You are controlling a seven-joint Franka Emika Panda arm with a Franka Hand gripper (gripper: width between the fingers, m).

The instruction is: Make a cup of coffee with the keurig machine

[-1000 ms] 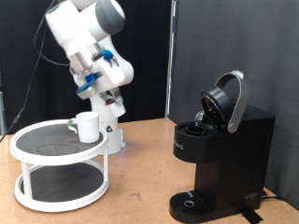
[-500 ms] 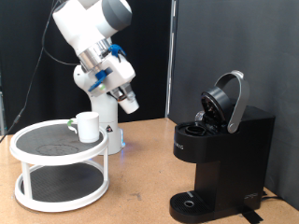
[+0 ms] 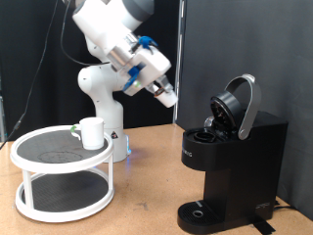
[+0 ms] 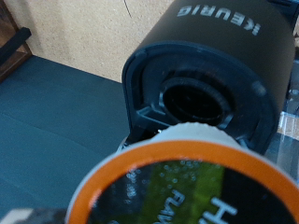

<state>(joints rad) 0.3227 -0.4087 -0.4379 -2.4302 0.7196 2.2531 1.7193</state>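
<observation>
Open air between the gripper [image 3: 168,99] and the keurig machine [image 3: 233,162], nothing in that gap. Beyond the jaws, raised lid [image 3: 239,106] tilted back, pod chamber [image 4: 194,101] open and unblocked. Between the jaws, a coffee pod [image 4: 192,182] filling the near view. Well left of and below the jaws, the cup [image 3: 92,132] on a white two-tier stand [image 3: 61,176].

A: Frame left?
B: White cup [image 3: 92,132] on a two-tier round stand [image 3: 61,172].
A: Frame right?
B: Black keurig machine [image 3: 232,162], lid raised; gripper [image 3: 167,96] in the air, upper centre.
</observation>
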